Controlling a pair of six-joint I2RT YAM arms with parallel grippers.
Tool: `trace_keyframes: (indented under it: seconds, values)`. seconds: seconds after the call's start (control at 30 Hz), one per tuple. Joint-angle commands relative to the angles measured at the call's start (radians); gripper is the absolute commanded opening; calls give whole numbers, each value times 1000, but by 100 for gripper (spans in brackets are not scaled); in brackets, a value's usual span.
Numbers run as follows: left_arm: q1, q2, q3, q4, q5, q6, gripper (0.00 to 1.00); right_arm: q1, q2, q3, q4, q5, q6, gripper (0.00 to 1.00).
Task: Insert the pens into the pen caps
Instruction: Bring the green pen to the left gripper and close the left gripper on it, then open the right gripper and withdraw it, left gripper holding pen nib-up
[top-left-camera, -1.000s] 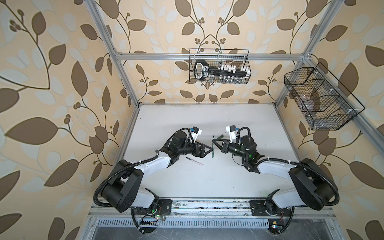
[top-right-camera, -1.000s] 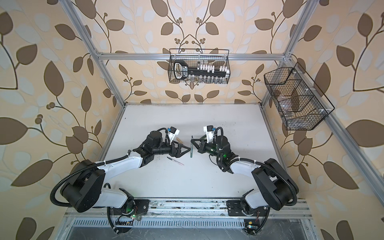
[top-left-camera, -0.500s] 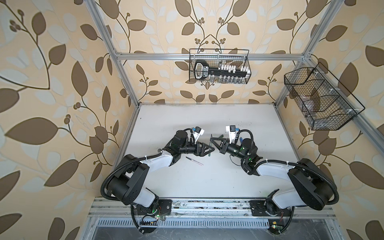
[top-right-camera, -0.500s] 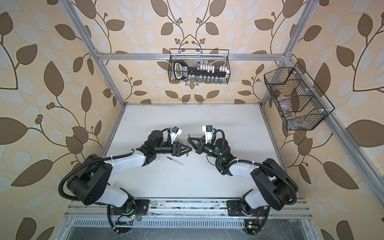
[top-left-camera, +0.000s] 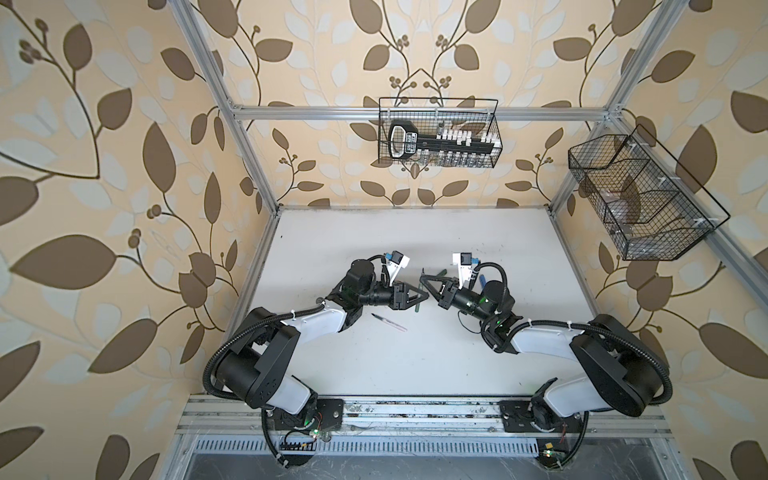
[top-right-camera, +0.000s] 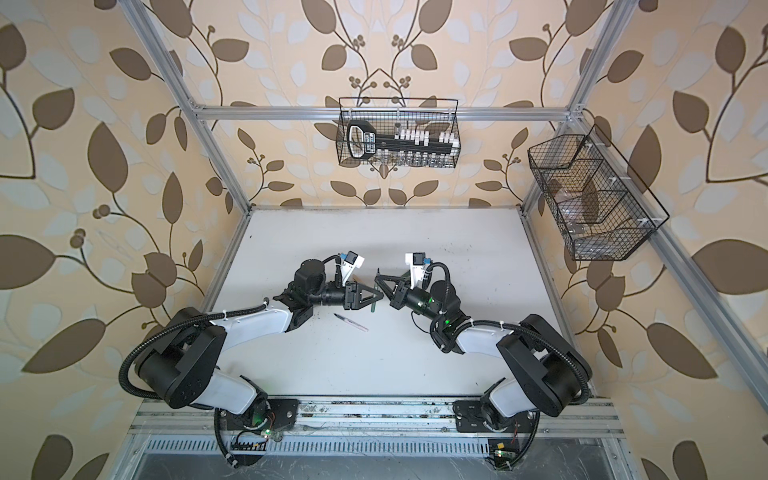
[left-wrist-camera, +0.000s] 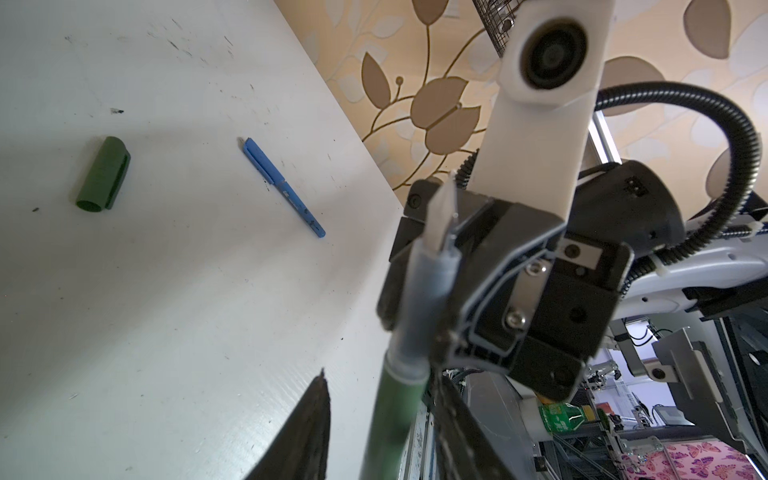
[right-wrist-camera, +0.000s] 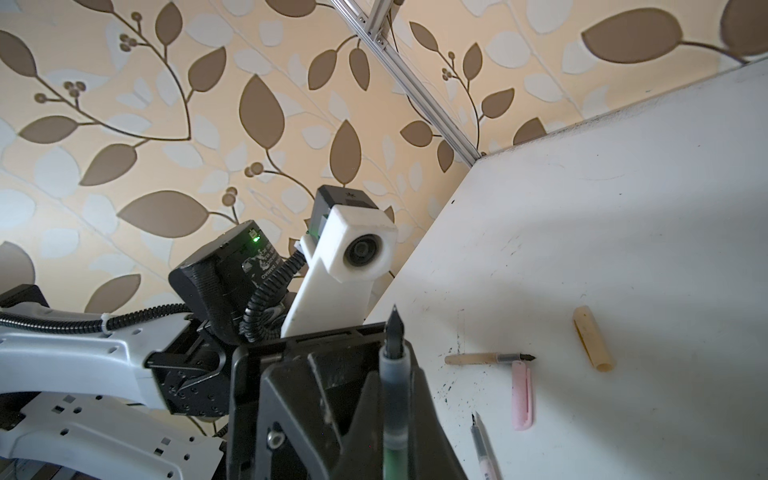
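Observation:
My right gripper (right-wrist-camera: 395, 432) is shut on the dark green pen (right-wrist-camera: 394, 386), whose dark tip sticks out past the fingers. Both grippers meet above mid-table in both top views. My left gripper (left-wrist-camera: 382, 440) straddles the same green pen (left-wrist-camera: 395, 399); a gap still shows beside one finger (left-wrist-camera: 307, 432), so it is open. The green cap (left-wrist-camera: 103, 174) and a capped blue pen (left-wrist-camera: 282, 187) lie on the table. A tan pen (right-wrist-camera: 486, 358), tan cap (right-wrist-camera: 592, 338), pink cap (right-wrist-camera: 522, 395) and pink pen (top-left-camera: 388, 322) lie loose.
A wire basket (top-left-camera: 438, 133) with tools hangs on the back wall and another basket (top-left-camera: 640, 199) on the right wall. Aluminium posts frame the white table (top-left-camera: 415, 374). A metal rail (top-left-camera: 415, 419) carries both arm bases at the front.
The left gripper's jaws have narrowed from wide open round the green pen. The right gripper has kept its hold and edged the pen toward the left gripper.

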Motion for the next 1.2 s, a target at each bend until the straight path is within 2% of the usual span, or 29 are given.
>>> trace_keyframes:
  seconds: [0.0, 0.27, 0.4, 0.53, 0.67, 0.77, 0.8, 0.9, 0.93, 0.97, 1.0, 1.07, 1.17]
  values:
    - [4, 1, 32, 48, 44, 4, 42, 2, 0, -26, 75, 36, 13, 4]
    - [-2, 43, 54, 41, 75, -1, 49, 1, -5, -43, 108, 63, 18, 4]
    - [-8, 60, 64, 40, 89, -2, 47, -1, 2, -49, 124, 75, 24, 4]
    - [-8, 62, 66, 40, 94, 0, 37, -4, 9, -51, 128, 72, 26, 4]
    - [-8, 60, 67, 35, 95, 6, 12, -4, 16, -53, 135, 73, 29, 4]
    - [-8, 52, 72, -1, 84, 29, 2, -6, 11, -58, 134, 72, 31, 6]
    - [-7, 48, 75, -24, 77, 44, 0, -9, 7, -60, 125, 67, 31, 10]
    - [-8, 32, 84, -94, 63, 92, 0, -37, -41, -70, 52, 26, 19, 30]
    - [-10, 26, 86, -117, 56, 110, 0, -54, -68, -72, 4, 3, 17, 40]
    - [-8, 19, 88, -141, 52, 126, 0, -78, -96, -59, -66, -45, 13, 49]
    - [-9, 13, 91, -164, 46, 142, 0, -98, -117, -38, -139, -100, 2, 54]
    - [-8, -1, 97, -217, 29, 183, 0, -125, -160, 30, -359, -205, -57, 58]
    - [-13, -17, 102, -257, 22, 219, 0, -126, -207, 99, -609, -238, -162, 59]
